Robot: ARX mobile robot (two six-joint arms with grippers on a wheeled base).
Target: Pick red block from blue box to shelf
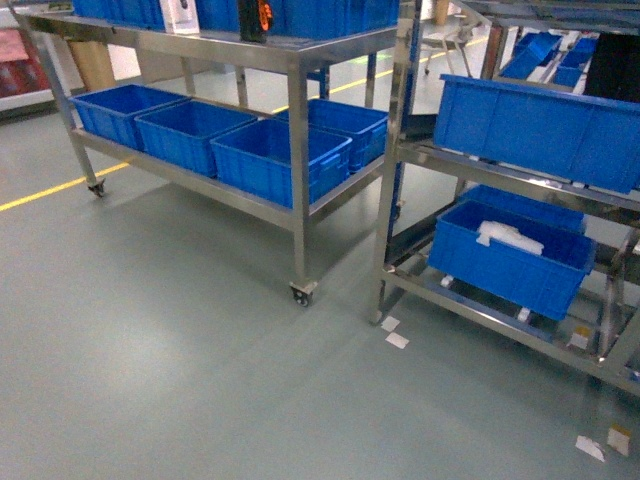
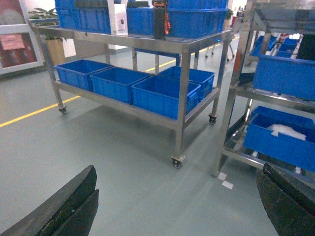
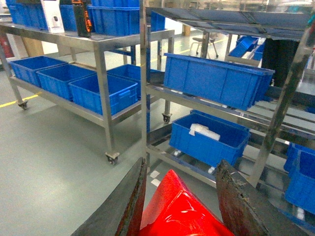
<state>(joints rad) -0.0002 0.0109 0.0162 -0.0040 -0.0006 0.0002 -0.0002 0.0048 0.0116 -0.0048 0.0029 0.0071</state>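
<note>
right claw [image 3: 179, 206] clamped on red block [image 3: 179, 214] | left claw [image 2: 177, 206] apart | crate [image 1: 510, 255]: white item [image 1: 508, 236]

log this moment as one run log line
phase: carry to shelf | right gripper: shut on red block | left gripper: open, empty | blue box: in view

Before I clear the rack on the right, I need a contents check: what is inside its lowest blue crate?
The lowest blue crate holds a pale white bundle, possibly bags or wrapping. The front wall hides the crate's bottom, so anything lying lower cannot be seen.
</note>
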